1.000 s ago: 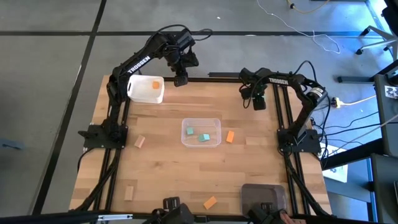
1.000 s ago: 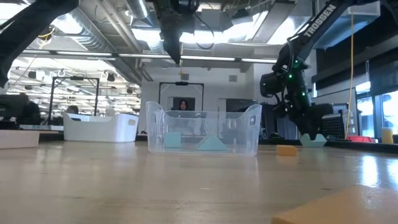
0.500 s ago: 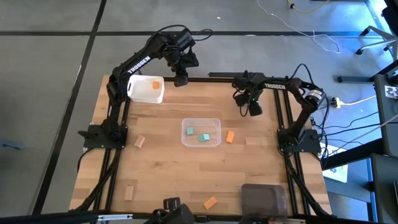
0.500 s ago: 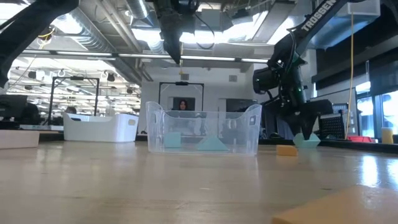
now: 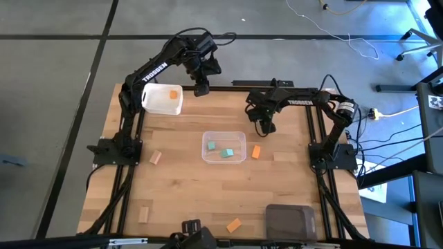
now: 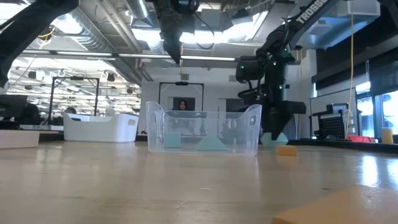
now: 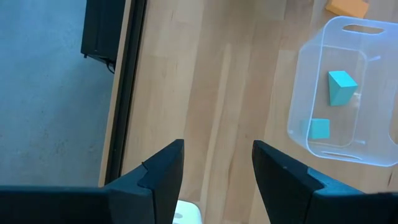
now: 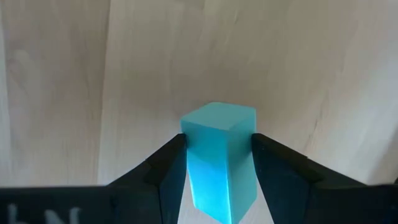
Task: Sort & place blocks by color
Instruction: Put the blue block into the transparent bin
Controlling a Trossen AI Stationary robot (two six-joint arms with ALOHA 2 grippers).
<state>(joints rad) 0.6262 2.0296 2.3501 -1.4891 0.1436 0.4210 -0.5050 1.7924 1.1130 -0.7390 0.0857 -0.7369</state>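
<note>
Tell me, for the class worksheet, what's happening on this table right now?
The robot is sorting small blocks by colour. The right gripper is shut on a teal block above the table beside the clear tub, which already holds two teal blocks. The left gripper hangs open and empty by the white tub, which holds one orange block. Other orange and tan blocks lie loose on the table.

Both arms are matte black jointed links lettered TROSSEN in white, looped with black cables, mounted on black frame bases, each ending in a gripper, left gripper (image 5: 201,90) and right gripper (image 5: 266,127), with two angular black fingers (image 7: 163,171).
</note>
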